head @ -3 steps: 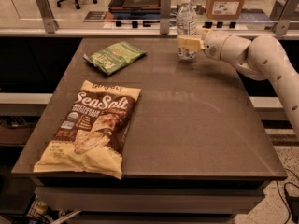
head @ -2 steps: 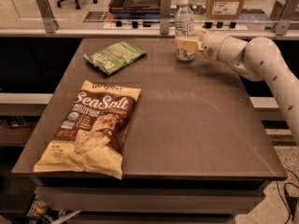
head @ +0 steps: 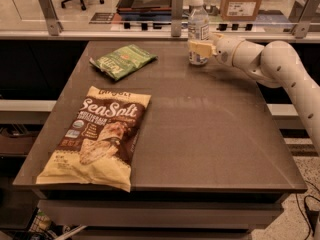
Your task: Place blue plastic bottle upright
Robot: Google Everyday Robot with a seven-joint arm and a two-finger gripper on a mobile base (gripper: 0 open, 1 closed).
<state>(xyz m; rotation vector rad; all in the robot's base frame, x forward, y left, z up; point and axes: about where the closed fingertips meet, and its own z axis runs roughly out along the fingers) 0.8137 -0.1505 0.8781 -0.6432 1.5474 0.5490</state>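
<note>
Found the blue plastic bottle (head: 198, 24) standing upright near the far edge of the table (head: 210, 134), right of its middle. Saw the gripper (head: 199, 48) at that same spot, reaching in from the table's right side and opening around the bottle's lower body. Noted a green bag (head: 122, 60) on the table's far left and a Sea Salt chip bag (head: 97, 134) on its near left.

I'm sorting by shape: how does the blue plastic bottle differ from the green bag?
The blue plastic bottle stands upright, the gripper opening around it at the table's far edge; the green bag lies flat, untouched. The bottle is clear with a white cap; the bag is green. Both are on the table.
</note>
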